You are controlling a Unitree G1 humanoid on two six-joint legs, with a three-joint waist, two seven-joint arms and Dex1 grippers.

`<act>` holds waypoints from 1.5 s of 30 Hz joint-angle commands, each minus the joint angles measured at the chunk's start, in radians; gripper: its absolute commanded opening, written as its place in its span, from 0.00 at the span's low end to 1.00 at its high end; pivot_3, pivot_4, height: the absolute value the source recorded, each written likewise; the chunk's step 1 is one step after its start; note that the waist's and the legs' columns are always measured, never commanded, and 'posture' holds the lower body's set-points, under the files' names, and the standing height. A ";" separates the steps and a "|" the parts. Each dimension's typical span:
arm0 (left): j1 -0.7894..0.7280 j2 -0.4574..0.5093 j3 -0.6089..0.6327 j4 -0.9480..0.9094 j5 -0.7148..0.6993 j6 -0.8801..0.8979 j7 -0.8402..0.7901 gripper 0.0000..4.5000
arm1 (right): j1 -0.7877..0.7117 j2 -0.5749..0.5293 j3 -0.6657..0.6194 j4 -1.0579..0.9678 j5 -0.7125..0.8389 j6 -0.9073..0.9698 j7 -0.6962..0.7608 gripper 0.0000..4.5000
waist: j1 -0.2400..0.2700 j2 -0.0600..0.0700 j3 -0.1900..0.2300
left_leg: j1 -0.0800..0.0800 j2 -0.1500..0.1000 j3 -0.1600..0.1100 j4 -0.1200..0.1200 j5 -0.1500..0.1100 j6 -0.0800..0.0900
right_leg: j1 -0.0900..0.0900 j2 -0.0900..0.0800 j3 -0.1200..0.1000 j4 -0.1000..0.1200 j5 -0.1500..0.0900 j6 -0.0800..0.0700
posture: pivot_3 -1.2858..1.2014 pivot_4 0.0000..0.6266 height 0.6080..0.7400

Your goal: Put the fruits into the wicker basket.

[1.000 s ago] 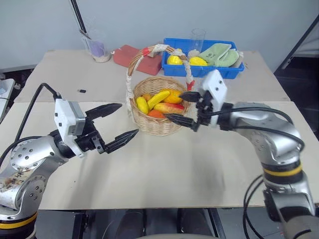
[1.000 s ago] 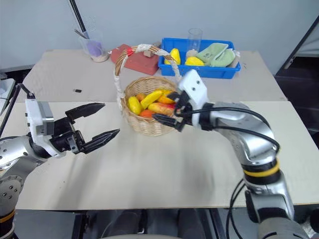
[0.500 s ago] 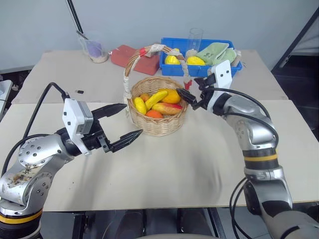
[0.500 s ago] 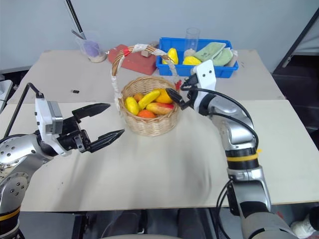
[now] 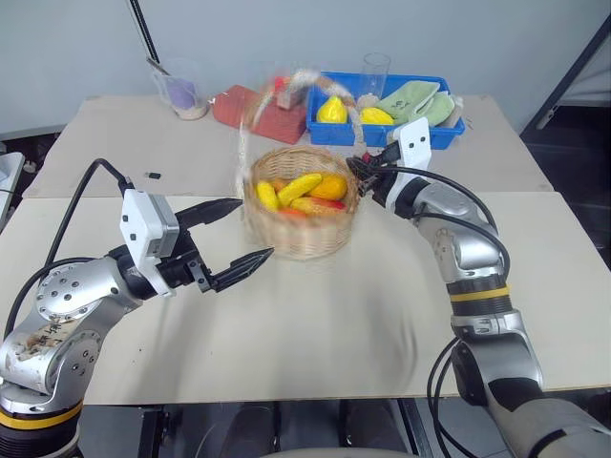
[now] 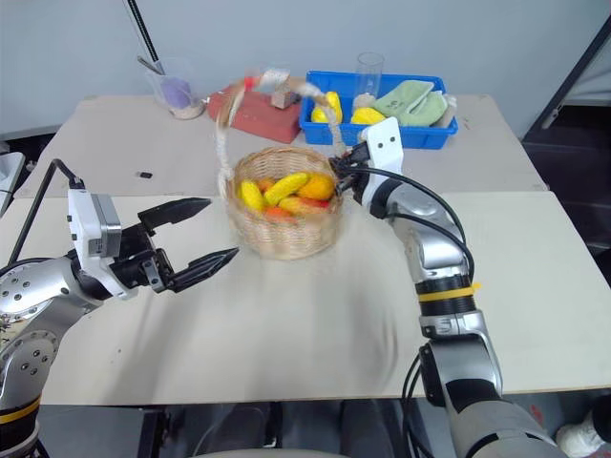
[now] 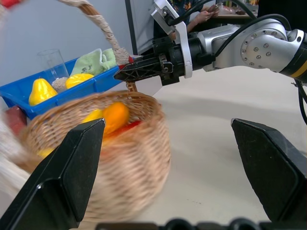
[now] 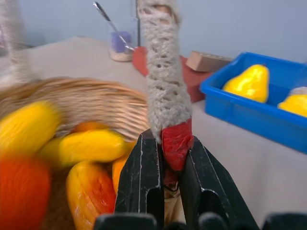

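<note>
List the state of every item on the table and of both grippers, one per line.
Basket: upright on the table, holding fruit, handle base pinched by the right gripper.
Fruit: piled inside the basket.
Right gripper: shut on the handle's red-taped end.
Left gripper: open, empty, apart from the basket.
Blue bin: holds yellow fruit and green cloths.
Glass: upright, looks empty.
Cup: upright, utensil standing in it.

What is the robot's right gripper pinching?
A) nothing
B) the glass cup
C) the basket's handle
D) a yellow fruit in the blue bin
C: the right gripper is shut on the red-taped foot of the wicker basket's handle, right at the rim.
</note>
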 commanded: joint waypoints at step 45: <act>0.361 0.174 0.203 0.274 0.397 -0.166 -0.065 1.00 | 0.740 -0.815 -0.352 -0.434 0.190 0.063 0.619 1.00 | 0.004 0.002 0.001 | 0.005 0.002 0.002 -0.007 0.000 0.000 | 0.006 -0.001 0.003 -0.014 0.000 0.000 | 0.52 0.24 1.00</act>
